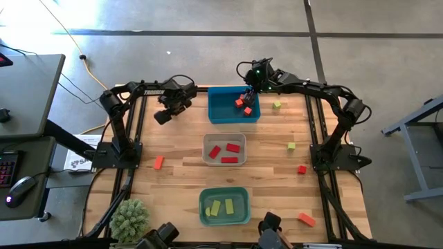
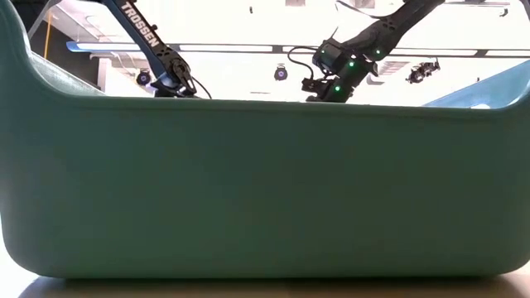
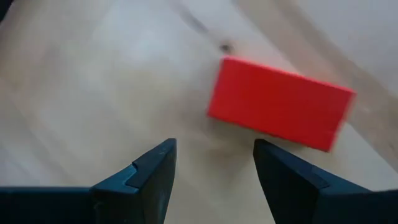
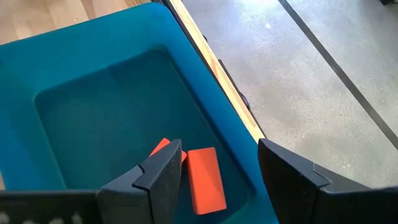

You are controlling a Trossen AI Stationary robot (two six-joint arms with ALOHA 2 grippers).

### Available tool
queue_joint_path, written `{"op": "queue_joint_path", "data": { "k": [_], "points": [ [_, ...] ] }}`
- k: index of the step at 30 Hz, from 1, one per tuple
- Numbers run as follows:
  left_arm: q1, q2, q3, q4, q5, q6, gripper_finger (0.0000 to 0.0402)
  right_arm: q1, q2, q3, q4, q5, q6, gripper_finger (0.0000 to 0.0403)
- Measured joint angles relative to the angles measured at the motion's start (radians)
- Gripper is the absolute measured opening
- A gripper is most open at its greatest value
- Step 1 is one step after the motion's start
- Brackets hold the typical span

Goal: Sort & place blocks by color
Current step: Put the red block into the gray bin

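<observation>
Dark fingers (image 4: 161,171) of the right end effector (image 1: 248,97) hang open over the blue bin (image 1: 220,111). Three orange blocks (image 4: 205,179) lie inside that bin, right below it. The left end effector (image 3: 214,163) is open too, low over the wooden surface (image 1: 180,149), with nothing in it. A red block (image 3: 280,102) lies just ahead of it. More red blocks (image 1: 232,148) sit in the grey bin (image 1: 207,158), green blocks (image 1: 221,206) in the teal bin (image 1: 242,216), and a few others are spread around the surface.
</observation>
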Motion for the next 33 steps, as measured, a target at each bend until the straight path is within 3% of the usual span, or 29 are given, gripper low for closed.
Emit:
{"op": "queue_joint_path", "data": {
  "k": [10, 16, 21, 33],
  "points": [
    [-0.037, -0.026, 0.001, 0.017, -0.053, 0.440, 0.0204, 0.000, 0.000, 0.000, 0.000, 0.000, 0.003, 0.0200],
    [-0.065, -0.130, 0.002, 0.074, -0.061, 0.632, 0.0204, 0.000, 0.000, 0.000, 0.000, 0.000, 0.065, 0.0200],
    [-0.064, -0.235, 0.004, 0.095, -0.073, 0.878, 0.0204, 0.000, 0.000, 0.000, 0.000, 0.000, 0.085, 0.0200],
    [0.054, -0.287, 0.278, 0.063, -0.073, 1.458, 0.0204, 0.001, 0.000, 0.000, -0.001, 0.016, 0.248, 0.0200]
  ]
}}
